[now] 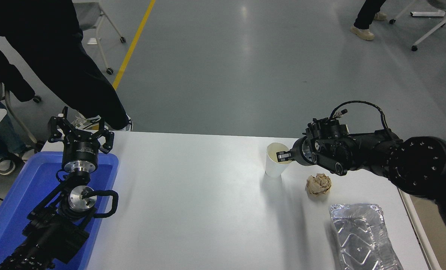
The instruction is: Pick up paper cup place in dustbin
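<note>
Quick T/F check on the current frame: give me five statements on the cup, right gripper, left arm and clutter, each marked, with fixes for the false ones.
1. The right gripper pinches the paper cup at its rim, one finger inside. True.
2. The paper cup lies on its side. False: it is upright, mouth up.
3. The crumpled brown paper ball sits inside the silver foil tray. False: it lies on the white table, apart from the tray, on its far side.
4. The left gripper is parked at the blue plastic tub, fingers spread. True.
5. The cup is already in a dustbin. False: it is over the table, still in the right gripper.
</note>
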`<action>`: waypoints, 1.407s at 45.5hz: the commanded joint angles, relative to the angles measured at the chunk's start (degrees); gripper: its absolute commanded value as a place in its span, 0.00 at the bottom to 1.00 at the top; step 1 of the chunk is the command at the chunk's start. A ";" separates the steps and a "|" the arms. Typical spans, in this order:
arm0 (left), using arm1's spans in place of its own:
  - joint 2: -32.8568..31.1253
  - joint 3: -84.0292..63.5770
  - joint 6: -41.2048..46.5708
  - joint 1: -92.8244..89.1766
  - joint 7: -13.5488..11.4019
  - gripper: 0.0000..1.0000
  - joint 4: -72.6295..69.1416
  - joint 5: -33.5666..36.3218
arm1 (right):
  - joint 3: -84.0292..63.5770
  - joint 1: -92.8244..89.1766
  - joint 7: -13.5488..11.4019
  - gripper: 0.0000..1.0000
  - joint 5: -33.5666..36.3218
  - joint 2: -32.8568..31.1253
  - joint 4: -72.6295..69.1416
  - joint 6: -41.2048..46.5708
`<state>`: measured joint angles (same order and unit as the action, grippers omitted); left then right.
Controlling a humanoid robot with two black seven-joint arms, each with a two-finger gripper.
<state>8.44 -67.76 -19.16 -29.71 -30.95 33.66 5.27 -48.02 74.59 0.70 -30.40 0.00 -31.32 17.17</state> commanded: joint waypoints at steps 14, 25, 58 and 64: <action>0.00 0.00 0.00 0.00 0.01 0.99 0.00 0.00 | -0.85 22.51 -0.35 0.00 2.09 -9.92 -20.79 7.70; 0.00 0.00 0.00 0.00 0.01 0.99 0.00 0.00 | -4.27 38.42 -2.72 0.00 2.09 -18.10 -35.12 11.92; 0.00 0.00 0.00 0.00 0.01 0.99 0.00 0.00 | -12.01 61.99 -8.95 0.00 12.63 -26.98 -48.05 7.11; 0.00 0.00 0.00 0.00 0.01 0.99 0.00 0.00 | -13.06 61.99 -11.77 0.00 17.73 -33.12 -47.87 -5.19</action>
<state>8.44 -67.76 -19.16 -29.70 -30.96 33.66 5.27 -59.36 134.29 -6.96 -19.54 -26.00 -78.86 25.20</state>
